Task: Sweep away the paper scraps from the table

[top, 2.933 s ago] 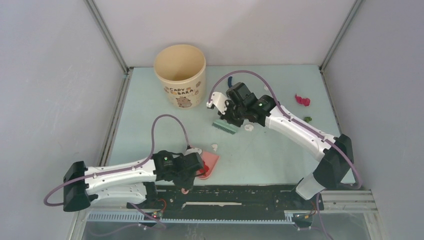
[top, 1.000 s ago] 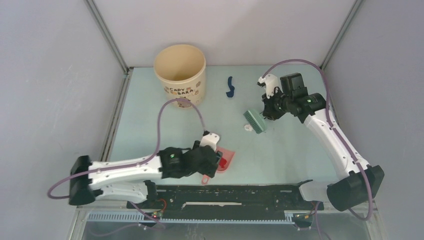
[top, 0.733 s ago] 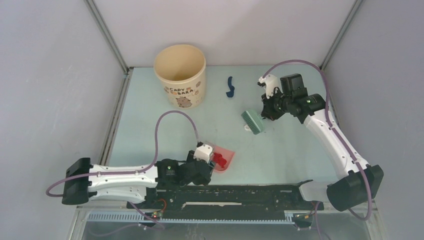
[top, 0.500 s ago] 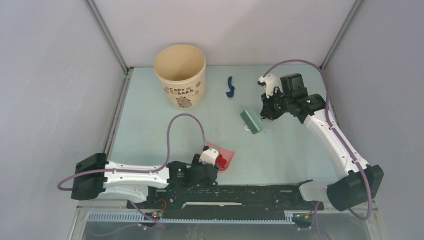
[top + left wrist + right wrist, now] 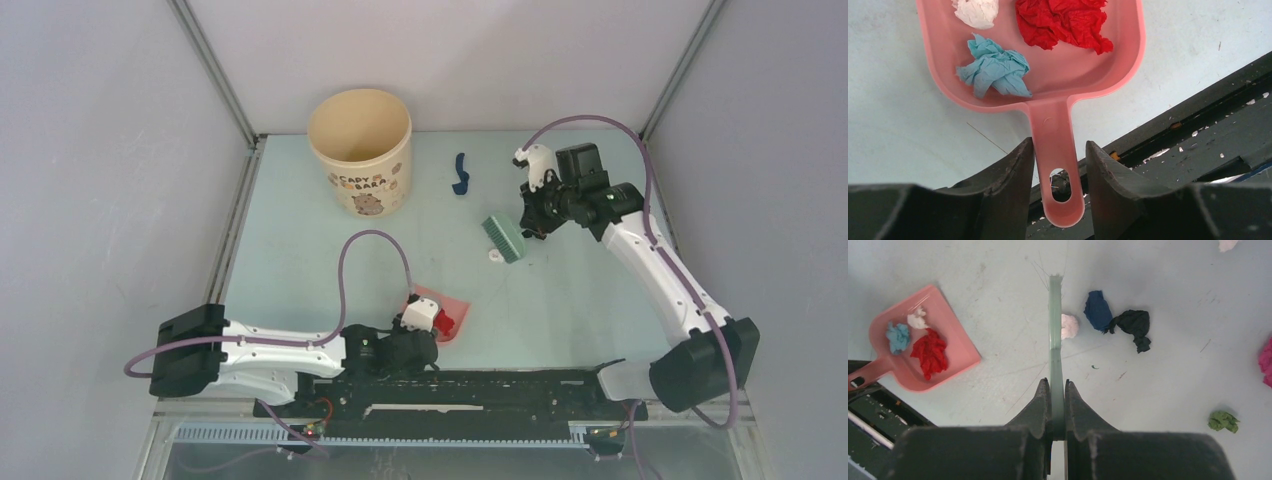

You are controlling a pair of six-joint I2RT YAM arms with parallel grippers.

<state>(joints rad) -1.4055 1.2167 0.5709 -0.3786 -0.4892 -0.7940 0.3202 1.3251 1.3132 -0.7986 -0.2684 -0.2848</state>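
The pink dustpan [image 5: 446, 312] lies on the table [image 5: 300, 230] near the front edge, holding red [image 5: 1063, 20], teal [image 5: 995, 70] and white [image 5: 977, 11] paper scraps. My left gripper [image 5: 1059, 165] is open, its jaws either side of the dustpan handle [image 5: 1054, 135] with a gap on the right. My right gripper [image 5: 1057, 390] is shut on the grey-green brush [image 5: 1055, 340], whose bristles sit beside a white scrap [image 5: 1069, 326]. Navy [image 5: 1098, 310], dark [image 5: 1134, 325], magenta [image 5: 1265, 360] and green [image 5: 1223, 420] scraps lie to its right.
A cream cup [image 5: 360, 150] stands at the back left. A navy scrap [image 5: 459, 172] lies at the back middle. The black rail [image 5: 480, 385] runs along the near edge, just behind the dustpan handle. The right arm [image 5: 660, 270] hides the scraps at the right in the top view.
My left arm has moved a little to the right and down and the dustpan now rests on the table. My right gripper carried the brush from the middle to the right, then barely shifted.
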